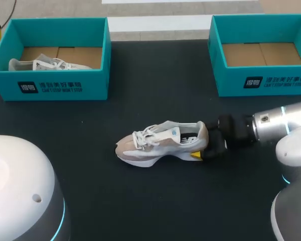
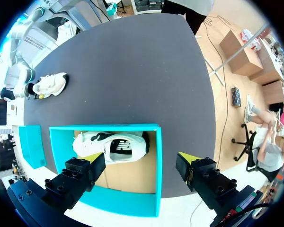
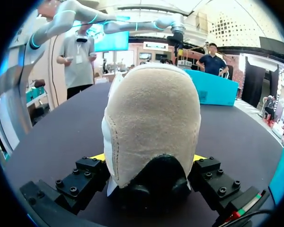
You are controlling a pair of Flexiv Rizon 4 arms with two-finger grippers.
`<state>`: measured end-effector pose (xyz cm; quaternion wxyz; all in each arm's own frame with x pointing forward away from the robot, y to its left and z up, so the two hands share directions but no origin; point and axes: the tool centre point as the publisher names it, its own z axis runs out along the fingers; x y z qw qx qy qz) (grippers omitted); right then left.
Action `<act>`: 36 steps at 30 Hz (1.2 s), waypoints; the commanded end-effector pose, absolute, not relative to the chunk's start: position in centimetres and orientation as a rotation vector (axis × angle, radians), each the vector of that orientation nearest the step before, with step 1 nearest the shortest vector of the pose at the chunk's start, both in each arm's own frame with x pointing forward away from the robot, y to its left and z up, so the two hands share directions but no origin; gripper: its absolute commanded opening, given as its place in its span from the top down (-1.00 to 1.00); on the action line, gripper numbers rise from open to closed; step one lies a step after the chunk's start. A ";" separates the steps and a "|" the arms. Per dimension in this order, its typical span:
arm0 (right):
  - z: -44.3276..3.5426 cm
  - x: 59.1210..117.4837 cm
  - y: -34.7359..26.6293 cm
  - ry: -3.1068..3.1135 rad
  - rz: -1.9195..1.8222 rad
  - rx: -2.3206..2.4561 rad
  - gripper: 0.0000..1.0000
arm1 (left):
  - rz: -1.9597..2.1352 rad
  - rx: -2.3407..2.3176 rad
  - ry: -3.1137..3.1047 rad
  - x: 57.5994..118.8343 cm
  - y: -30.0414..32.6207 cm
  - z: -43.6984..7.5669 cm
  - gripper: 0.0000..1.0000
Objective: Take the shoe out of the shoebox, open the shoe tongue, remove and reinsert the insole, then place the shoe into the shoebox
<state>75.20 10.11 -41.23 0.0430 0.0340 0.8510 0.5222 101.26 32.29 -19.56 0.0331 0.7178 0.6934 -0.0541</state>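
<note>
A beige and white shoe (image 1: 160, 143) lies on its sole in the middle of the black table, toe toward the left. My right gripper (image 1: 204, 143) is at its heel, one finger on each side. In the right wrist view the tan heel (image 3: 151, 118) fills the space between the yellow tips, and the right gripper (image 3: 149, 158) is shut on it. My left gripper (image 2: 141, 161) hangs open and empty above the left teal shoebox (image 2: 104, 127). A second white shoe (image 2: 111, 145) lies on its sole inside that box.
The left shoebox (image 1: 55, 85) with the second shoe (image 1: 45, 64) stands at the back left. An empty teal shoebox (image 1: 263, 83) stands at the back right. Bare black tabletop (image 1: 155, 85) stretches between them and around the shoe.
</note>
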 end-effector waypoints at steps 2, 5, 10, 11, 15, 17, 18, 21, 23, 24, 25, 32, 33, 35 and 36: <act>-42.3 75.8 10.8 2.617 1.623 0.084 1.00 | -0.166 2.211 2.134 101.3 32.3 -19.5 -1.00; -42.4 75.8 10.9 2.616 1.627 0.093 1.00 | -0.166 2.211 2.134 101.3 32.3 -19.5 -1.00; -42.5 75.5 11.1 2.605 1.610 0.111 1.00 | -0.166 2.211 2.134 101.3 32.3 -19.5 -1.00; -42.5 75.5 11.1 2.605 1.610 0.111 1.00 | -0.166 2.211 2.134 101.3 32.3 -19.5 -1.00; -42.5 75.5 11.1 2.605 1.610 0.111 1.00 | -0.166 2.211 2.134 101.3 32.3 -19.5 -1.00; -42.5 75.5 11.1 2.605 1.610 0.111 1.00 | -0.166 2.211 2.134 101.3 32.3 -19.5 -1.00; -42.5 75.5 11.1 2.605 1.610 0.111 1.00 | -0.166 2.211 2.134 101.3 32.3 -19.5 -1.00; -42.5 75.5 11.1 2.605 1.610 0.111 1.00 | -0.166 2.211 2.134 101.3 32.3 -19.5 -1.00; -42.5 75.5 11.1 2.605 1.610 0.111 1.00 | -0.166 2.211 2.134 101.3 32.3 -19.5 -1.00; -42.5 75.5 11.1 2.605 1.610 0.111 1.00 | -0.166 2.211 2.134 101.3 32.3 -19.5 -1.00; -42.5 75.5 11.1 2.605 1.610 0.111 1.00 | -0.183 2.212 2.151 100.5 31.9 -19.1 -1.00; -42.5 75.5 11.1 2.605 1.610 0.111 1.00 | -0.013 1.936 2.447 95.7 28.0 -18.2 -1.00; -42.5 75.5 11.1 2.605 1.610 0.111 1.00 | 0.005 1.889 2.457 95.0 27.6 -18.1 -1.00; -42.5 75.5 11.1 2.605 1.610 0.111 1.00 | 0.011 1.846 2.486 93.8 26.8 -17.9 -1.00; -42.5 75.5 11.1 2.605 1.610 0.111 1.00 | 0.049 1.788 2.530 93.4 26.3 -17.9 -1.00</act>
